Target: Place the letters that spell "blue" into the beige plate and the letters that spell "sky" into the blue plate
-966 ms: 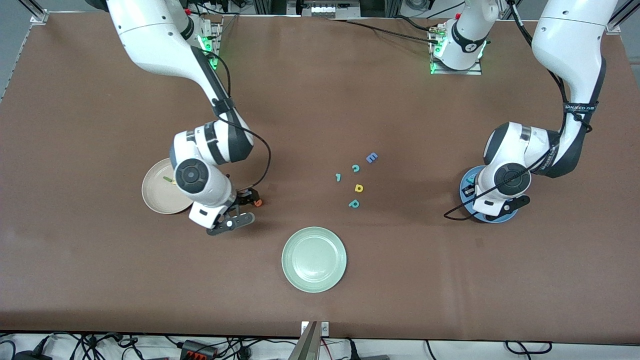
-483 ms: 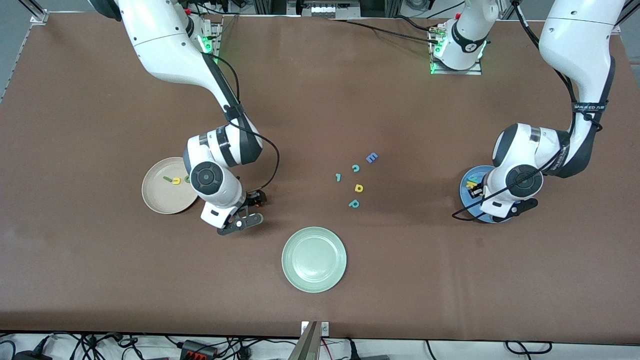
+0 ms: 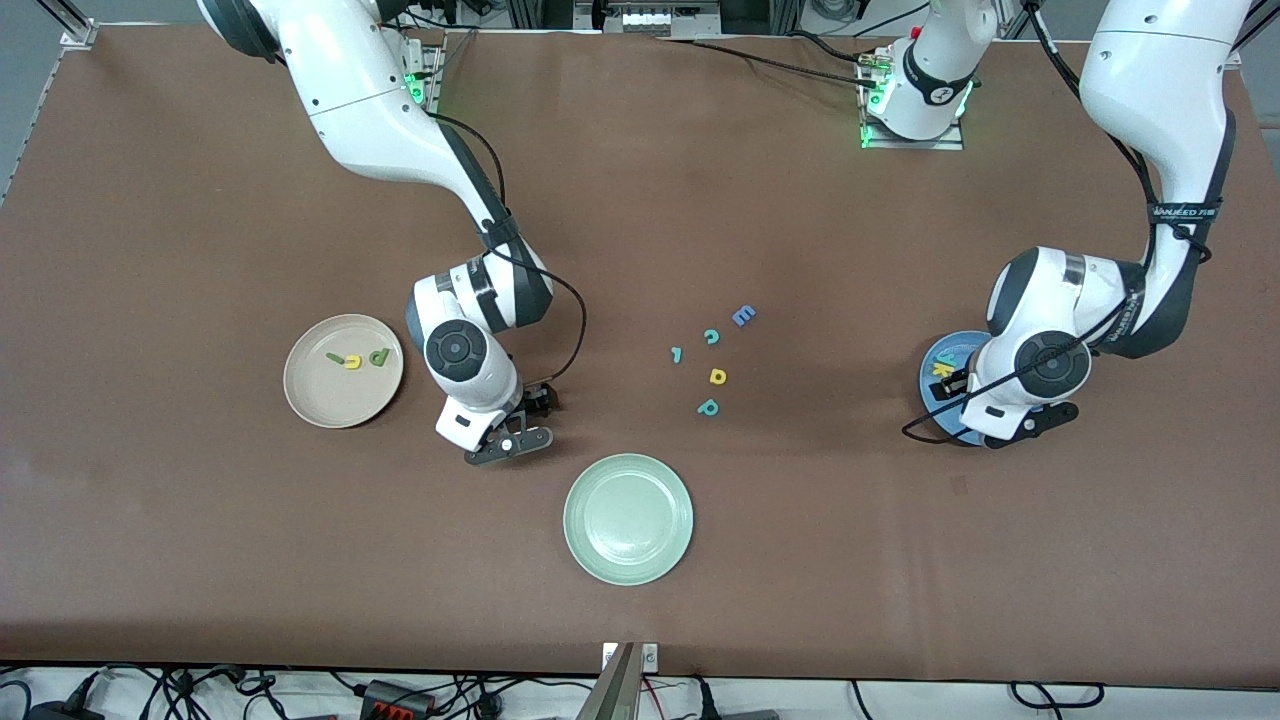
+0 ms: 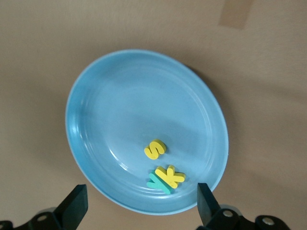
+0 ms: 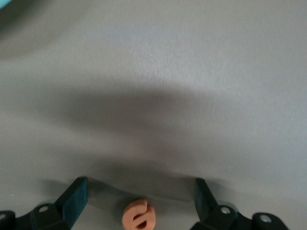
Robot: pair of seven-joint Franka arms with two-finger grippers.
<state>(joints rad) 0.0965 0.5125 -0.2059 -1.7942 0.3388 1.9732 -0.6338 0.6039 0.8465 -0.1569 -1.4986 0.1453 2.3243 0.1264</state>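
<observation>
Orange foam makes up the little e (image 5: pixel 138 214), and it looks soft and very light. It lies flat on the table (image 3: pixel 200 200) between the wide-open fingers of our right gripper (image 5: pixel 139 203), which holds nothing. We think a gentle pinch across its flat sides should lift it. Our b (image 3: pixel 379 356), u (image 3: pixel 352 361) and l (image 3: pixel 335 356) sit in the beige plate (image 3: pixel 310 400), toward the right arm's end. Our left gripper (image 4: pixel 139 206) hangs wide open and empty over the blue plate (image 4: pixel 96 110), where s (image 4: pixel 155 149), k (image 4: pixel 171 176) and y (image 4: pixel 156 182) lie, k on top of y.
</observation>
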